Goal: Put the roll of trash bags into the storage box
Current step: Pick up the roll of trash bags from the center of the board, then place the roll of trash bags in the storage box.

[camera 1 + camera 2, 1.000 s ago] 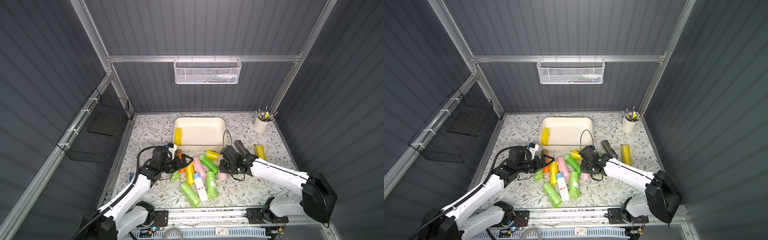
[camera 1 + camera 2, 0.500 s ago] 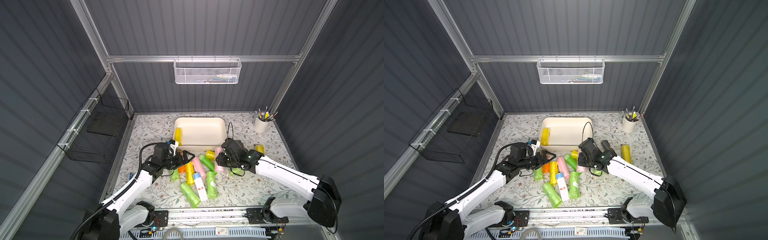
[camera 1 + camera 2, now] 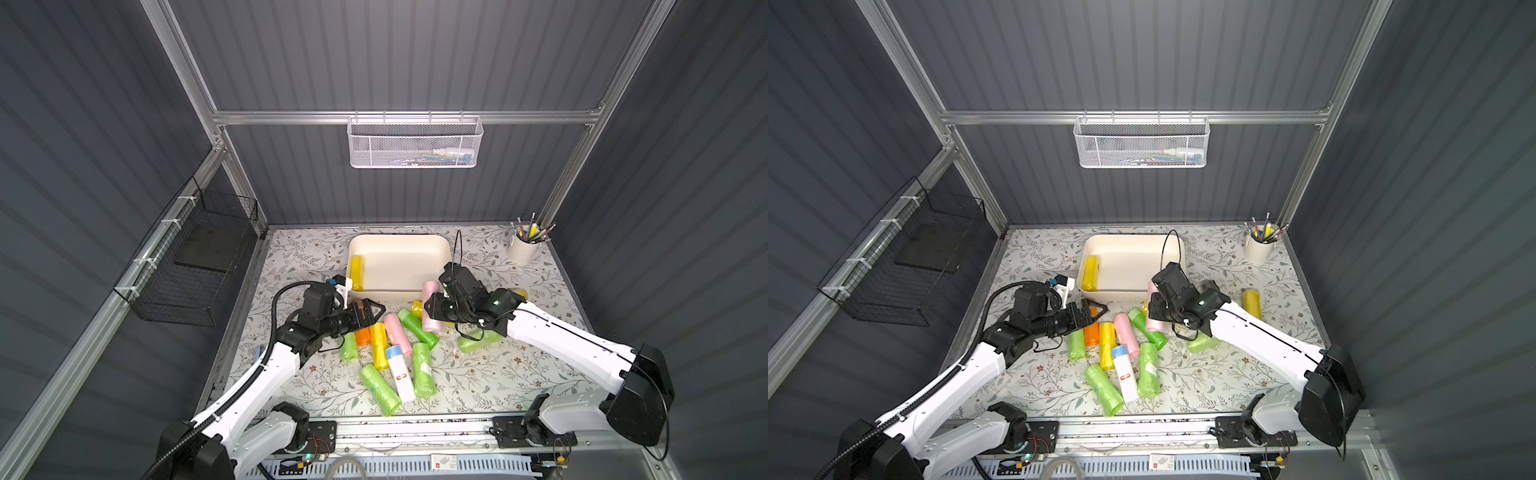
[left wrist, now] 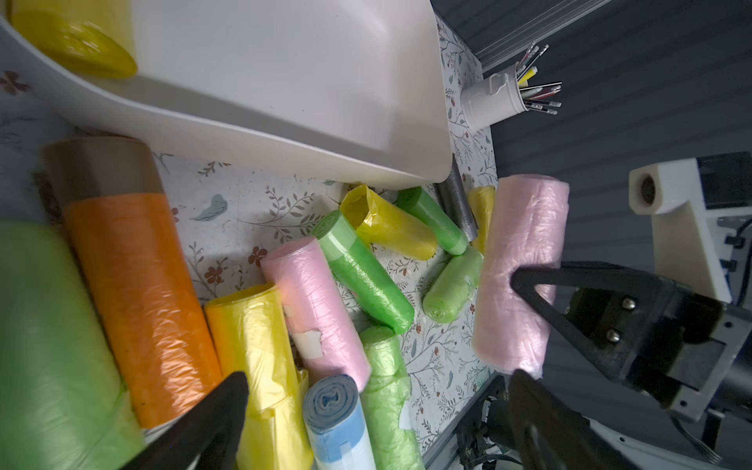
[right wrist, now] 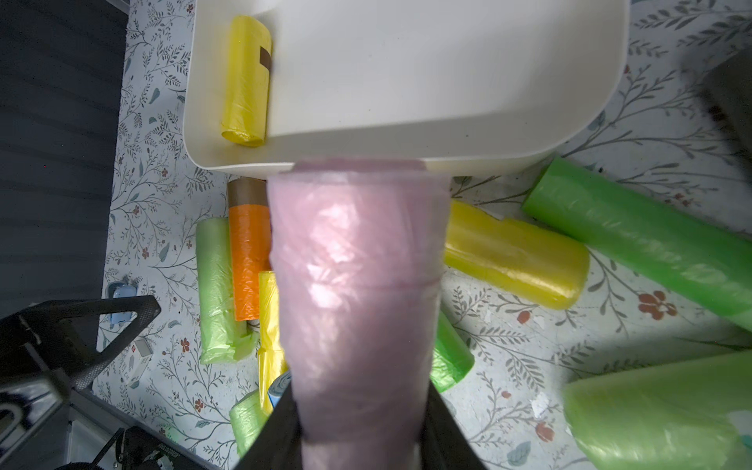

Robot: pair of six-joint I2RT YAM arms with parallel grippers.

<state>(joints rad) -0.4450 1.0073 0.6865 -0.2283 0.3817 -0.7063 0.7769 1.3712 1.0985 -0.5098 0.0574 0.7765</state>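
loose rolls (image 3: 380, 386) were left on table (image 3: 498, 374) | left gripper (image 3: 371, 311) was spread wide, nothing held | pink roll of trash bags (image 3: 430, 293) was clamped in right gripper (image 3: 432, 311), raised at storage box (image 3: 399, 238) near rim | one yellow roll (image 3: 356, 272) was seen inside | pens (image 3: 534, 232) were stood in cup (image 3: 521, 253)

Pink roll (image 5: 358, 293) hides part of storage box (image 5: 407, 81) rim.

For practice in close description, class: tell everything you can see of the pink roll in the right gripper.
The pink roll is a cylinder of thin, crinkly, glossy plastic film. The right gripper is shut on one end, a black finger on each side. It hangs above the loose rolls, free end pointing at the storage box's near wall, not yet inside.
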